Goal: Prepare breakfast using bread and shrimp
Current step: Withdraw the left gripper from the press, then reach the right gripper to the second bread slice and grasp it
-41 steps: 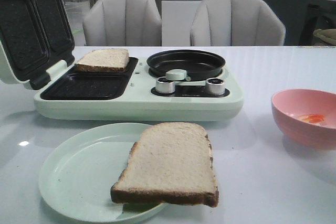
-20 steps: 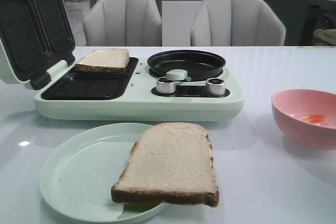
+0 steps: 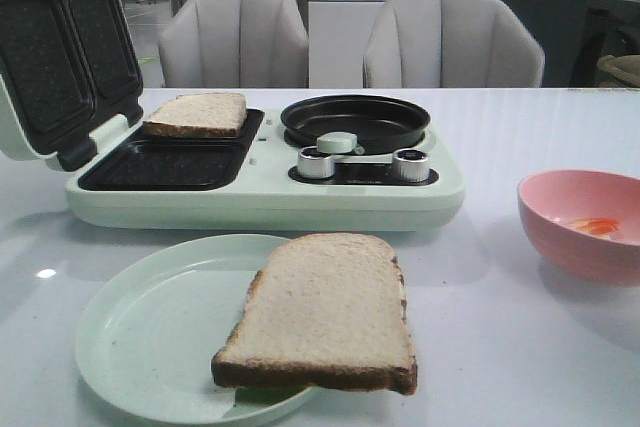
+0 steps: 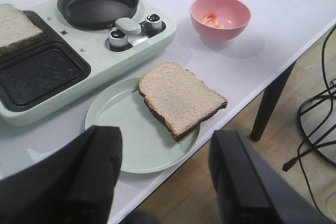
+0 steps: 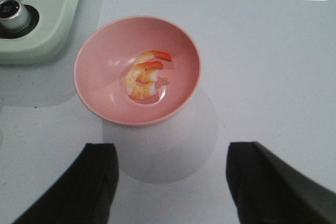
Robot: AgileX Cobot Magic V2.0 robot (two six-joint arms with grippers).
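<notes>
Right end effector (image 5: 170, 182) gapes wide above shrimp (image 5: 144, 74), fingertips seemingly cropped.

Front view: we look low, forward across table (image 3: 500, 347), plate (image 3: 140, 337) nearest. Left wrist: we look down from table's near edge over plate, cooker (image 4: 157, 38), pink bowl (image 4: 220, 18). Right wrist: close, straight down on bowl (image 5: 137, 71); all views share it.
</notes>
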